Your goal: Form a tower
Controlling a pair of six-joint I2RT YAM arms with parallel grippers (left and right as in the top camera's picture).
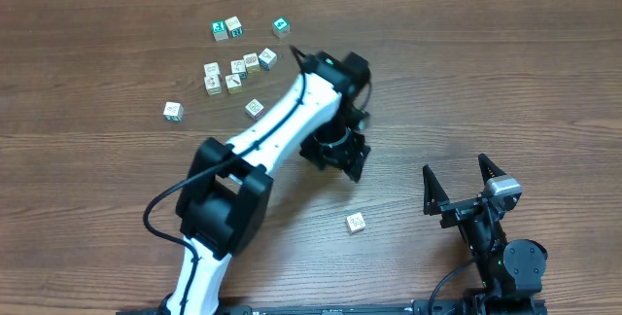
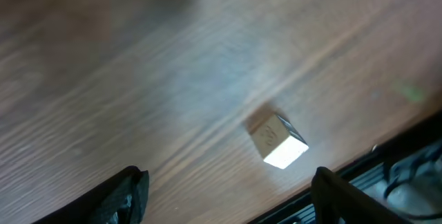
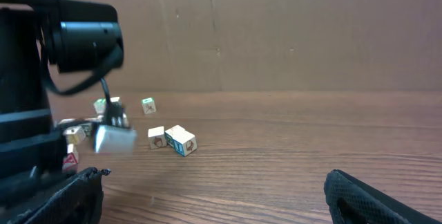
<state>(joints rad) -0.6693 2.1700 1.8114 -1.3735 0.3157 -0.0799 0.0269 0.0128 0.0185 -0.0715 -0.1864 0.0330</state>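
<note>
Both the left gripper and right gripper gape empty; closing corner-on on the skewed loose cube at five o'clock could flick it farther from the scattered cubes at ten o'clock.

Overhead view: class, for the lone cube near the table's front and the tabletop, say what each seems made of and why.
The lone cube: likely pale wood, matte, with a printed face; cream colour, crisp edges. The tabletop: wood or wood-look laminate, smooth; brown grain streaks, faint sheen.
</note>
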